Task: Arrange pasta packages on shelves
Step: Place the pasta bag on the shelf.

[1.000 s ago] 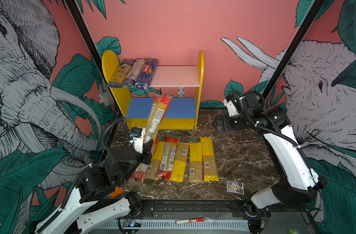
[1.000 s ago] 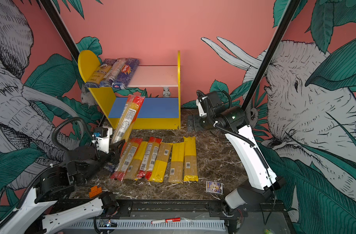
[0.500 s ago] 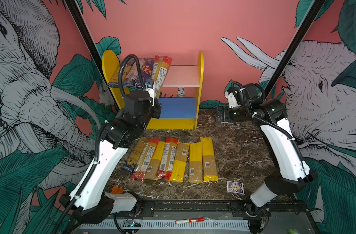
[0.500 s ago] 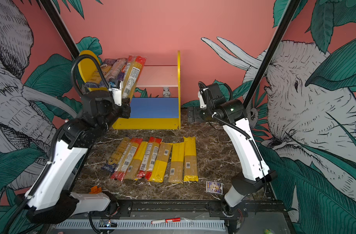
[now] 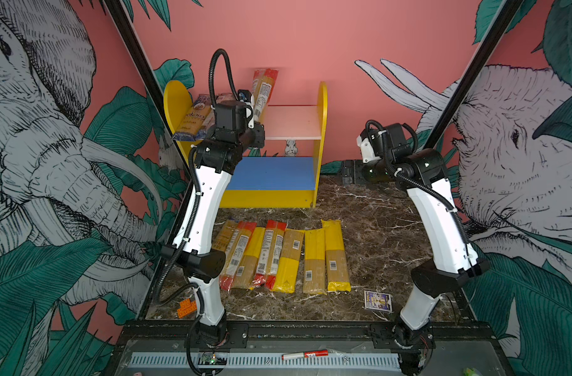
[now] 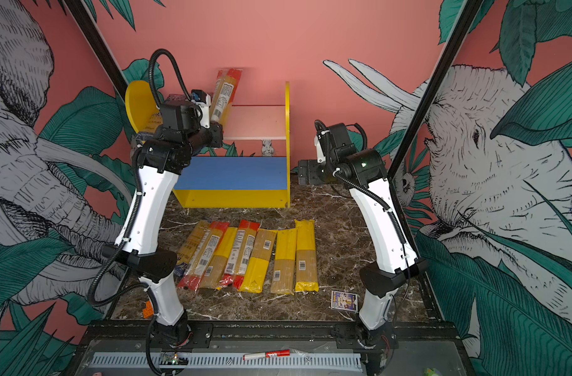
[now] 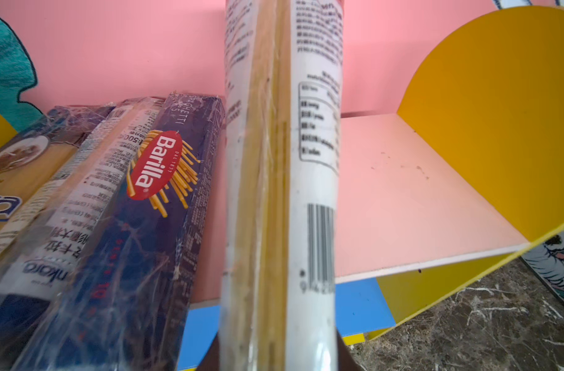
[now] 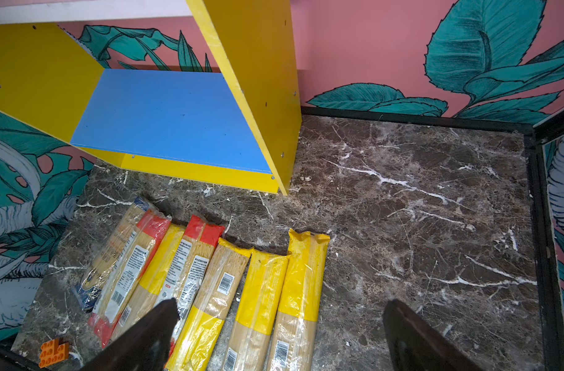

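Well, the left hand [image 5: 251,114] is pinching a red-ended pasta packet [image 5: 264,88] by its lower end, so the packet tilts up over the pink upper board [image 5: 294,122] of the shelves [image 5: 322,107]. Just beside that hand, three packets [image 7: 165,199] lie on the same board. The right hand [image 8: 280,305] hangs spread wide, holding nothing. Down and off to one side of it, seven more packets [image 8: 264,282] lie in a row on the counter [image 8: 418,208].

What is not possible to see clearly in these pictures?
- Left gripper: fingers nearly hidden in the left wrist view, behind the held packet.
- Shelved packets: count unclear in both top views, the left arm covers them.
- Card box: print too small in a top view.
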